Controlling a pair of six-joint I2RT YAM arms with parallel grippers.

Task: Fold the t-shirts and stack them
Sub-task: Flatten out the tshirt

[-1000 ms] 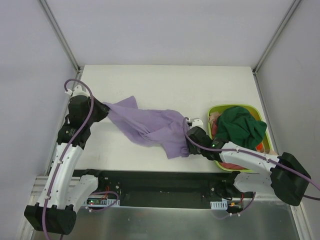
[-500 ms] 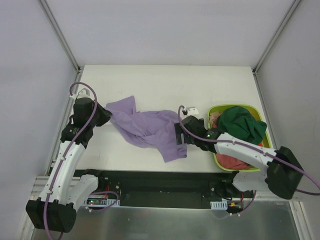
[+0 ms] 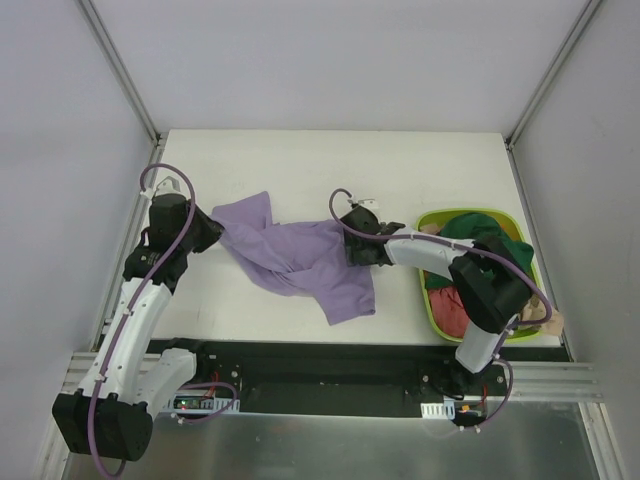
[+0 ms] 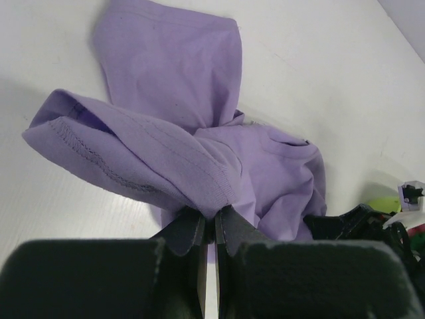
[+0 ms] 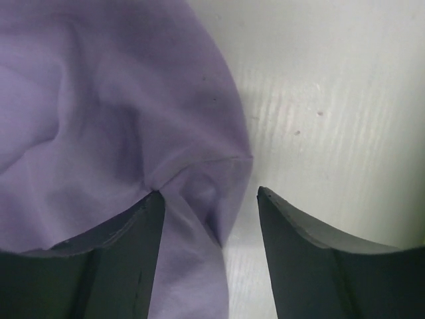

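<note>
From above, you see the lavender t-shirt bunched on the bench. The left gripper is at its left edge and the right gripper at its right. A dark green t-shirt lies in the lime basket.

Your left wrist view shows the left gripper clenched on a hemmed fold of the lavender t-shirt.

Your right wrist view shows the right gripper released, its jaws spread with the shirt's edge between them.

Left arm reaches far along the left side, left gripper pinched on the lavender t-shirt; right arm doubles back leftward, right gripper spread open.
</note>
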